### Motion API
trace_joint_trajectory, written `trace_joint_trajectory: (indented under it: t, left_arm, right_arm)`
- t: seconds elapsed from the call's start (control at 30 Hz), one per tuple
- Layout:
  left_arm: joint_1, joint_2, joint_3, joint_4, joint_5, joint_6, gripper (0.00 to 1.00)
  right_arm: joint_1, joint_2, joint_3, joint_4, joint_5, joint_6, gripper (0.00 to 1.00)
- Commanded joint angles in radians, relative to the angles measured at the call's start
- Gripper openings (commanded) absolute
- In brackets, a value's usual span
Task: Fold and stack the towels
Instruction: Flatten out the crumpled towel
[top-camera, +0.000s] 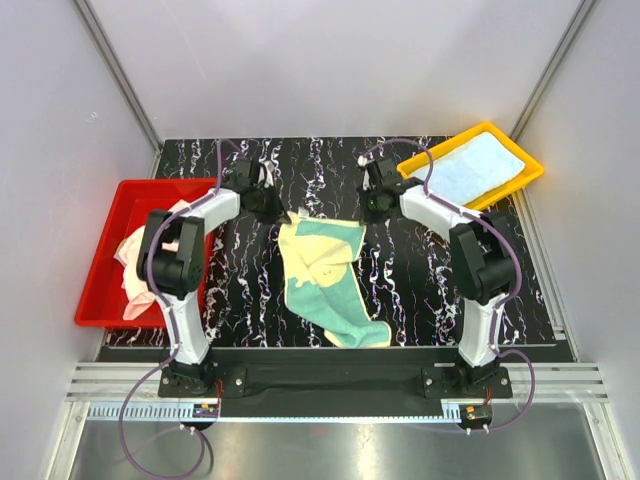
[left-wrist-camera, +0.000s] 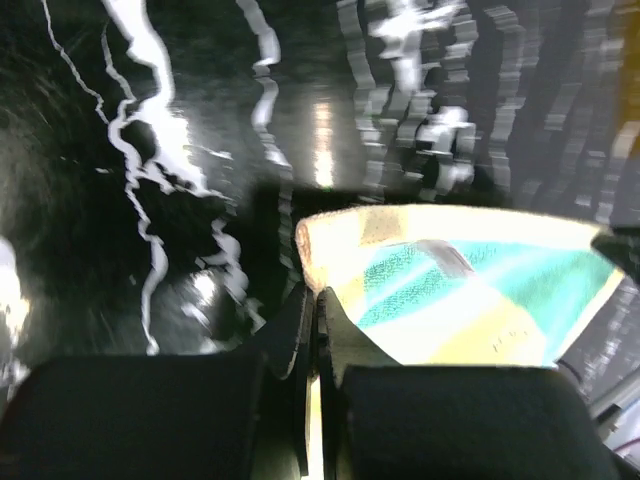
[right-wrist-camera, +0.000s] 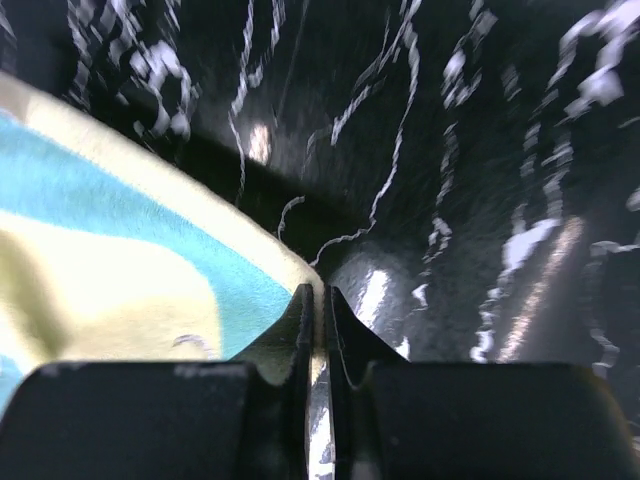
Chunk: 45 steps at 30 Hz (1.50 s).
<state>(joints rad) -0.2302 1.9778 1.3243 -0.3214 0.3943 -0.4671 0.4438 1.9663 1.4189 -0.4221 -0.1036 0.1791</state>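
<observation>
A yellow and teal towel (top-camera: 325, 275) lies stretched on the black marbled table, its far edge lifted between both arms. My left gripper (top-camera: 268, 205) is shut on the towel's far left corner (left-wrist-camera: 312, 290). My right gripper (top-camera: 372, 205) is shut on its far right corner (right-wrist-camera: 312, 290). The towel fills the right of the left wrist view (left-wrist-camera: 450, 290) and the left of the right wrist view (right-wrist-camera: 110, 270). A light blue towel (top-camera: 472, 166) lies flat in the yellow tray (top-camera: 533, 172). A peach-pink towel (top-camera: 135, 265) lies crumpled in the red tray (top-camera: 105, 290).
The red tray sits at the table's left edge, the yellow tray at the far right corner. Grey walls enclose the table on three sides. A metal rail runs along the near edge under the arm bases.
</observation>
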Motion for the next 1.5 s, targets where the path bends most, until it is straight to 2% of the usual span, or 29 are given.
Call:
trace_joint_trajectory:
  t: [0.0,0.17,0.3,0.43,0.57,0.67,0.87,1.07,1.17,1.3,1.43,1.47]
  left_arm:
    - [0.003,-0.213,0.111,0.007,0.021,0.024,0.0]
    - [0.005,-0.379,0.222,-0.036,0.078,0.035,0.0]
    - [-0.006,-0.535,0.182,0.013,0.113,0.018,0.0]
    - [-0.049,-0.677,0.119,0.061,0.166,0.03,0.0]
    - [-0.142,-0.834,0.035,0.068,0.186,0.048,0.0]
    - [-0.216,-0.911,-0.012,0.106,0.193,0.029,0.0]
    - [-0.378,-1.007,-0.027,0.14,0.18,0.008,0.0]
    - [-0.405,-0.985,-0.002,0.121,0.111,0.013,0.0]
    - [-0.387,-0.933,0.0,0.081,-0.02,0.048,0.0]
    - [-0.276,-0.82,0.001,0.114,-0.009,0.036,0.0]
    - [-0.105,-0.674,0.004,0.2,0.024,0.018,0.0]
    - [-0.081,-0.607,0.006,0.225,0.034,0.015,0.0]
  right_arm:
    - [-0.011,-0.145,0.155,-0.076,0.128,-0.067,0.0]
    - [-0.011,-0.271,0.343,-0.2,0.131,-0.162,0.0]
    - [-0.011,-0.396,0.396,-0.263,0.105,-0.175,0.0]
    - [-0.008,-0.582,0.313,-0.253,-0.02,-0.207,0.0]
    - [0.003,-0.855,0.111,-0.177,-0.212,-0.234,0.0]
    - [0.003,-0.99,0.01,-0.168,-0.264,-0.221,0.0]
    - [0.004,-1.141,-0.038,-0.162,-0.354,-0.196,0.0]
    - [0.004,-1.112,-0.009,-0.149,-0.256,-0.222,0.0]
    - [0.004,-1.019,-0.015,-0.103,-0.173,-0.282,0.0]
    - [-0.007,-0.822,0.003,-0.038,-0.096,-0.363,0.0]
    - [-0.068,-0.615,0.076,0.074,-0.131,-0.401,0.0]
    - [-0.089,-0.521,0.101,0.097,-0.14,-0.412,0.0]
